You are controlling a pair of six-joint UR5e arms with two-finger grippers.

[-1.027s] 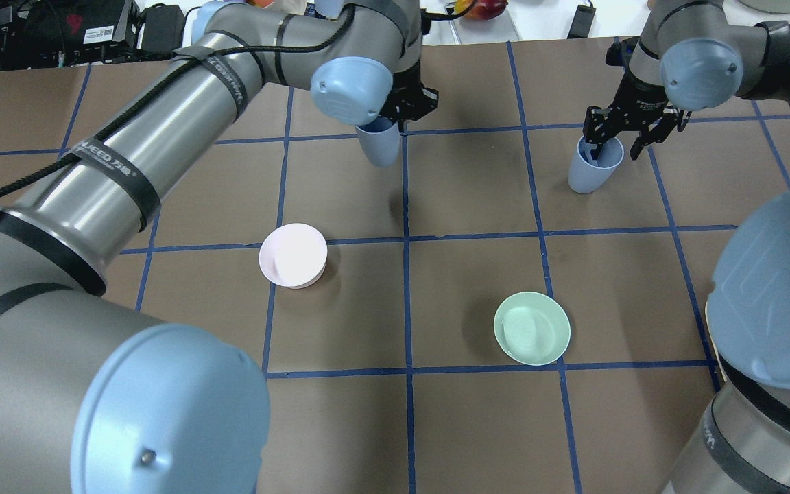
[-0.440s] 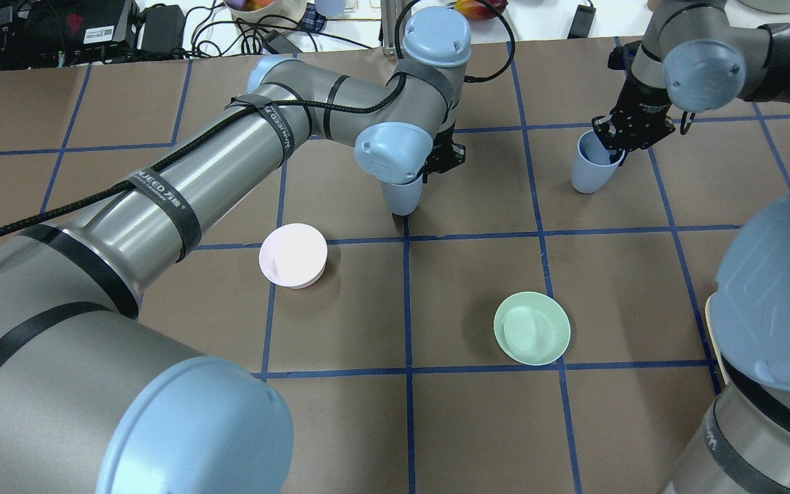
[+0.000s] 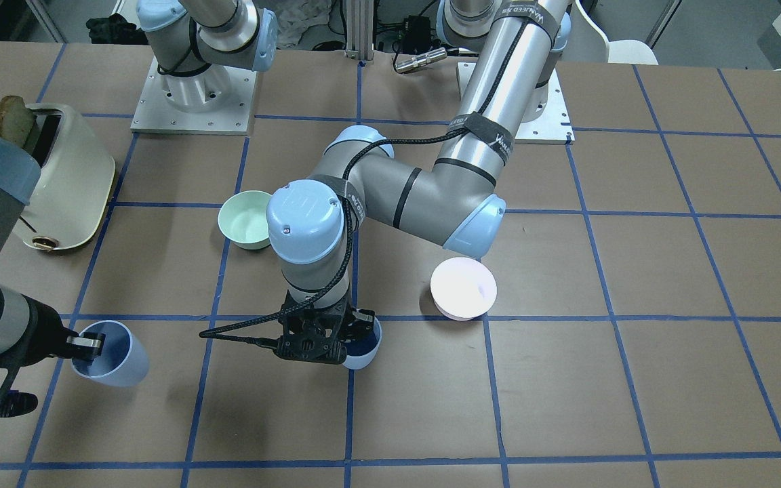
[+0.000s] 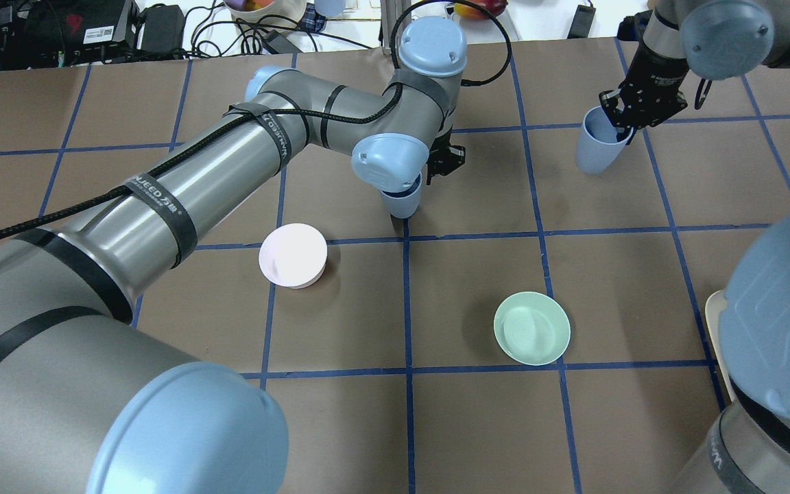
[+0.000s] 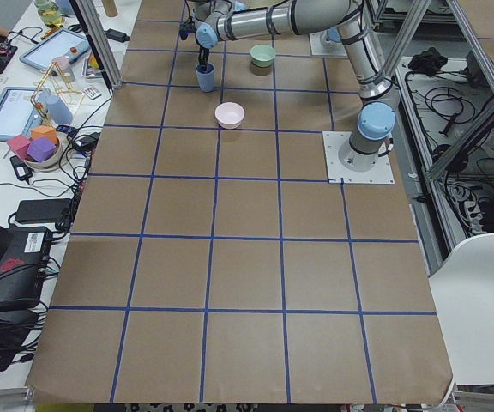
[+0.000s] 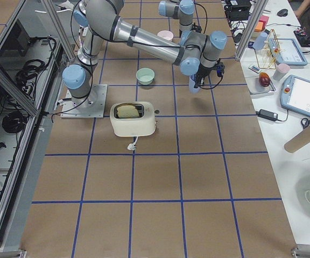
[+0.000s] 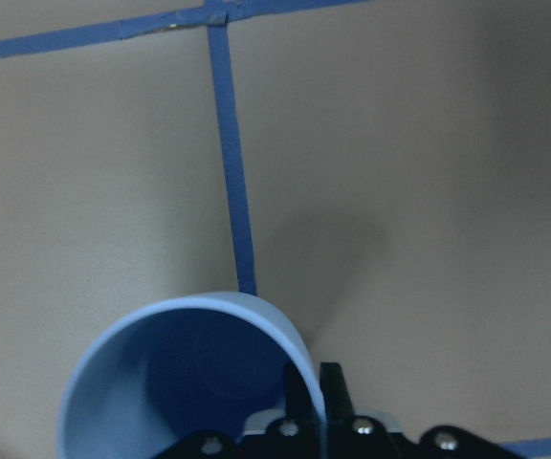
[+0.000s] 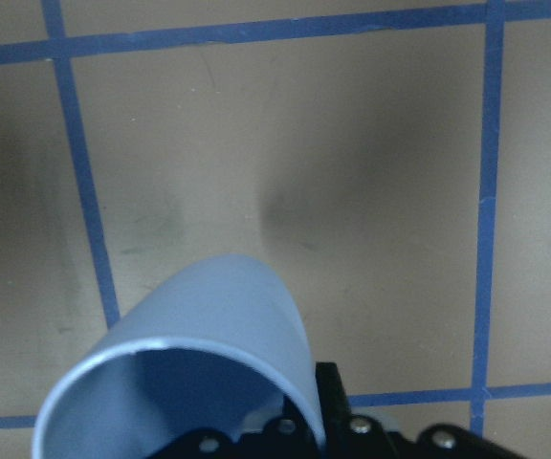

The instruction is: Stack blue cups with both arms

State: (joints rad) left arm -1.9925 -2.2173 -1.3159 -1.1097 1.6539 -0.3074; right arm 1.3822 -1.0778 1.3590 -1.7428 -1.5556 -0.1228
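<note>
My left claw (image 3: 356,325) grips one blue cup (image 3: 369,354) by its rim. My right claw (image 4: 620,121) pinches the other cup (image 4: 594,151), tilted.

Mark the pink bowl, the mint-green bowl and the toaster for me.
pink bowl (image 4: 293,255), overhead view, centre.
mint-green bowl (image 4: 532,328), overhead view, inner floor.
toaster (image 3: 75,179), front-facing view, cream side wall.

I read white lettering, roughly "WANJEED", on the black strap (image 4: 163,208) around the left arm (image 4: 230,147). A UR mark is embossed on its blue joint cap (image 3: 304,224). The sticker (image 4: 97,32) on the black box (image 4: 45,27) past the counter's (image 4: 477,288) far left corner is illegible.
</note>
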